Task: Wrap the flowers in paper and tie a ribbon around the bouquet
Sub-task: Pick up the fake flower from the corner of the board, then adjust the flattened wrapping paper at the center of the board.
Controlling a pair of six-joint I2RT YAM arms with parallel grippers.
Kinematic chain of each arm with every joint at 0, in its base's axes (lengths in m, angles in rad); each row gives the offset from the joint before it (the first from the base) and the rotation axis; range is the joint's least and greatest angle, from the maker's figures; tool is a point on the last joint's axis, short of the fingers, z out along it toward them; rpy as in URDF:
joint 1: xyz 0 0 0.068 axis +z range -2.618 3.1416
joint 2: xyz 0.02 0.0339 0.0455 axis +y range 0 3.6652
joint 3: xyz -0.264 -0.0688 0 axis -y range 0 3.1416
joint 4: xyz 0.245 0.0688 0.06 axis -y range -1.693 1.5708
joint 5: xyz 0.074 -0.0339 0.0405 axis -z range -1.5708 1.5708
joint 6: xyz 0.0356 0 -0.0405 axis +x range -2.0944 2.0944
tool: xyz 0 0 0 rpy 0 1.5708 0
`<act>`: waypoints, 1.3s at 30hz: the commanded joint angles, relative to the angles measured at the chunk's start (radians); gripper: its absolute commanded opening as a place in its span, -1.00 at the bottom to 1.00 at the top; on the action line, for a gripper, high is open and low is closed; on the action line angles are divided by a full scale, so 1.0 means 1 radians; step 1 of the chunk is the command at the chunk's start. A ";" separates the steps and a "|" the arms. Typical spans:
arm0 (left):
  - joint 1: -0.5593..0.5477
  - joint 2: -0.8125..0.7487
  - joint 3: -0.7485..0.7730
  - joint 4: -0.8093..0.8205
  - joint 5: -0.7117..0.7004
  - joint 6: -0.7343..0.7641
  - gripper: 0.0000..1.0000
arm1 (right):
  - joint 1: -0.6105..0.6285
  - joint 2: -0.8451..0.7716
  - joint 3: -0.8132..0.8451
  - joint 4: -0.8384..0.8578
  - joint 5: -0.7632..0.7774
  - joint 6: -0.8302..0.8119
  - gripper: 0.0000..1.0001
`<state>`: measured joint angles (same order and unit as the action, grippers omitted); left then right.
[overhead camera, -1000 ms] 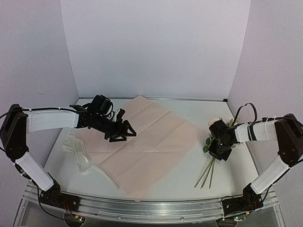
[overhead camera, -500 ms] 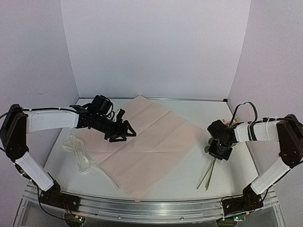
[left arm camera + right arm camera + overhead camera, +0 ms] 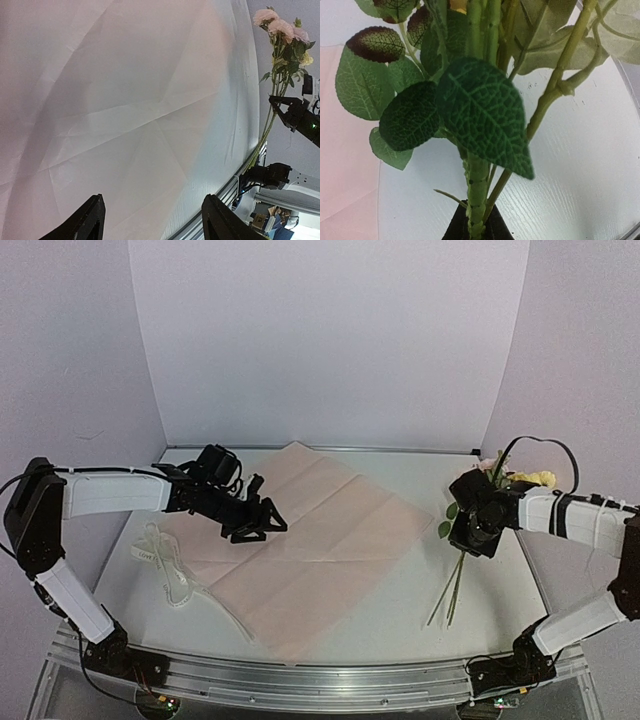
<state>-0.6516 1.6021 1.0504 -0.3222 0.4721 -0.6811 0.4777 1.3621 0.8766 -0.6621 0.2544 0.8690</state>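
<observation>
The ribbon [image 3: 165, 565] lies in loose white loops on the white table [image 3: 400, 625], down and to the outer side of the left gripper [image 3: 262, 523] and well apart from it; it carries small print, too small to read. One tail of it runs to the near left edge of the paper [image 3: 320, 540]. The left gripper hovers with its jaws spread wide and holds nothing; in its wrist view the two dark fingertips [image 3: 92, 222] hang over the sheet. The paper [image 3: 125, 100] is a large pale pink square, spread flat and creased with fold lines, lying straight below that gripper and reaching toward the middle of the table. Across the table, the right gripper [image 3: 470, 540] is clamped on the flowers [image 3: 537, 478] partway along the stems. The pink and yellow blooms rise beyond it, and the long thin stems trail below it toward the near edge. Its wrist view shows green stems and veined leaves [image 3: 480, 115] coming straight up out of the closed black fingertips [image 3: 457, 232].
</observation>
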 commanded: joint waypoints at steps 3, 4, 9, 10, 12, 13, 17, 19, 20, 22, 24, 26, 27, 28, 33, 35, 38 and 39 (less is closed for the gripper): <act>0.023 0.016 0.023 0.015 -0.062 -0.014 0.37 | 0.050 -0.031 0.172 -0.050 0.055 -0.095 -1.00; 0.032 0.018 0.022 0.017 -0.073 -0.016 0.37 | 0.062 -0.017 0.206 -0.054 0.051 -0.105 -1.00; 0.058 0.118 0.099 0.051 -0.095 0.005 0.38 | 0.107 0.088 0.369 -0.063 0.030 -0.148 -1.00; 0.058 0.154 0.124 0.056 -0.108 0.007 0.38 | 0.112 0.112 0.397 -0.063 0.022 -0.157 -1.00; 0.058 0.218 0.178 0.062 -0.138 0.009 0.37 | 0.118 0.161 0.456 -0.062 -0.001 -0.175 -1.00; 0.058 0.253 0.197 0.070 -0.150 0.009 0.37 | 0.124 0.183 0.483 -0.059 -0.011 -0.186 -1.00; 0.057 0.374 0.272 0.079 -0.194 -0.002 0.39 | 0.130 0.253 0.570 -0.046 -0.055 -0.220 -1.00; 0.056 0.408 0.280 0.091 -0.207 -0.013 0.41 | 0.130 0.274 0.600 -0.039 -0.074 -0.233 -1.00; 0.056 0.423 0.283 0.095 -0.210 -0.016 0.41 | 0.130 0.285 0.612 -0.030 -0.084 -0.239 -1.00; 0.053 0.443 0.284 0.102 -0.203 -0.020 0.41 | 0.130 0.310 0.637 -0.009 -0.109 -0.246 -1.00; 0.048 0.451 0.279 0.105 -0.199 -0.021 0.42 | 0.134 0.346 0.668 0.023 -0.141 -0.255 -1.00; 0.045 0.449 0.267 0.105 -0.197 -0.023 0.42 | 0.141 0.387 0.705 0.057 -0.170 -0.262 -1.00; 0.041 0.446 0.254 0.107 -0.194 -0.024 0.42 | 0.145 0.416 0.733 0.076 -0.181 -0.268 -1.00; 0.037 0.444 0.242 0.110 -0.189 -0.023 0.42 | 0.151 0.445 0.764 0.087 -0.189 -0.273 -1.00; 0.001 0.459 0.215 0.099 -0.177 0.000 0.41 | 0.173 0.599 0.944 0.114 -0.226 -0.300 -1.00; -0.018 0.463 0.208 0.097 -0.175 0.004 0.41 | 0.180 0.663 1.016 0.121 -0.241 -0.303 -1.00; -0.044 0.462 0.197 0.095 -0.179 0.008 0.42 | 0.189 0.734 1.096 0.135 -0.246 -0.304 -1.00; -0.051 0.459 0.190 0.096 -0.180 0.006 0.41 | 0.191 0.757 1.120 0.137 -0.255 -0.303 -1.00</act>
<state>-0.6599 2.0403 1.2853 -0.1810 0.2848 -0.6869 0.6541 2.0608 1.8765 -0.5889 0.0170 0.5907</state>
